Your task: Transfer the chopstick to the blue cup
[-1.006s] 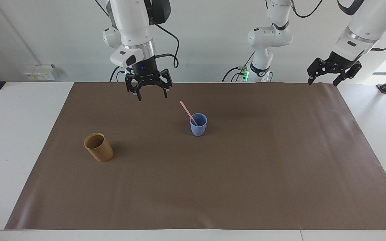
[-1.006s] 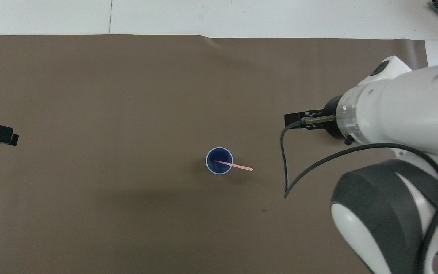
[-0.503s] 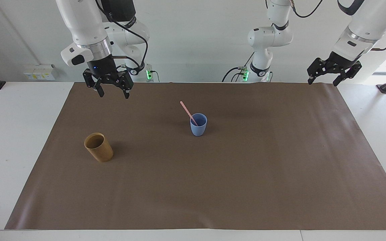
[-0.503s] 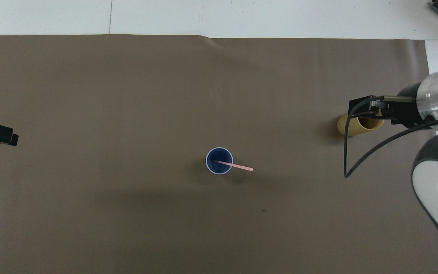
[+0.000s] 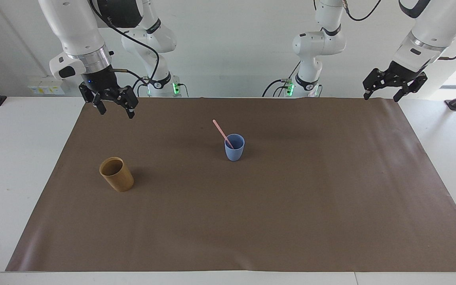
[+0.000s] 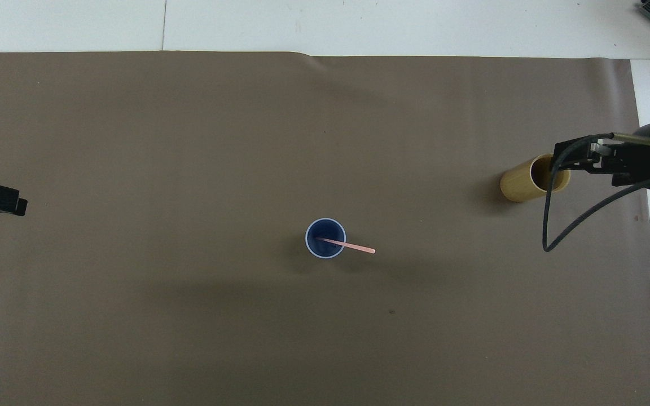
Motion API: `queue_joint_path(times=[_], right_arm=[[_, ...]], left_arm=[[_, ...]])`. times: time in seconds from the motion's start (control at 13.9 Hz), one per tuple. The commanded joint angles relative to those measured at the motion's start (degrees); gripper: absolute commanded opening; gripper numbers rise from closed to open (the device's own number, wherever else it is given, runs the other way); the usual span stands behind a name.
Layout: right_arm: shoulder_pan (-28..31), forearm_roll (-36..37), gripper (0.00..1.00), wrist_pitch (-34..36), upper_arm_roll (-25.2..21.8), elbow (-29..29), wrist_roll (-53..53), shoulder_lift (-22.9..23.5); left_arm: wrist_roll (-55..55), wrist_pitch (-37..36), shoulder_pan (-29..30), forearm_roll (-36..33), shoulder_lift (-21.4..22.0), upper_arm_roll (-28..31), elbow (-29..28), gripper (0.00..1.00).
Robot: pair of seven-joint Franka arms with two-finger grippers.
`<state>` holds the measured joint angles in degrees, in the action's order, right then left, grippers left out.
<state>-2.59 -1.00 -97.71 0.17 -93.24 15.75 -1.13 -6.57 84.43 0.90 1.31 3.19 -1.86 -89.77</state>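
brown mat, chopstick resting in the blue cup

brown paper mat [image 5: 275,221] covers most of a white table [image 5: 10,166], with a plain white wall at the robots' end and a small pale socket box mounted low on it toward the right arm's end. two more white arm bases with green lights stand by that wall.

right gripper [image 5: 112,107] hangs in the air over the mat's edge at the robots' end, toward the right arm's corner, pointing down with its fingers spread apart and nothing between them. a black cable loops from its wrist. left gripper [image 5: 384,94] waits raised over the mat's corner at the left arm's end, pointing down, its fingers apart and empty too.

blue cup [image 5: 234,147] stands upright about mid-mat. the chopstick [image 5: 223,133] sits in it, lower end inside, leaning on the rim with its upper end slanting toward the right arm's end. tan cup [image 5: 116,174] stands well apart, farther from the robots than the blue cup, toward the right arm's end.

no writing can be read.
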Motion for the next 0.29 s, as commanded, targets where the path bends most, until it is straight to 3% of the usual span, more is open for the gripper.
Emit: queue_joint_path(times=[0.0, 0.22], right_arm=[[0.8, 0.0, 1.0, 0.9, 0.5, 0.1, -0.5, -0.3], [0.9, 0.0, 1.0, 1.3, 0.5, -0.1, -0.5, -0.5]], left_arm=[[0.2, 0.5, 0.8, 0.0, 1.0, -0.5, -1.0, 1.0], [0.2, 0.5, 0.7, 0.0, 1.0, -0.4, -1.0, 1.0]])
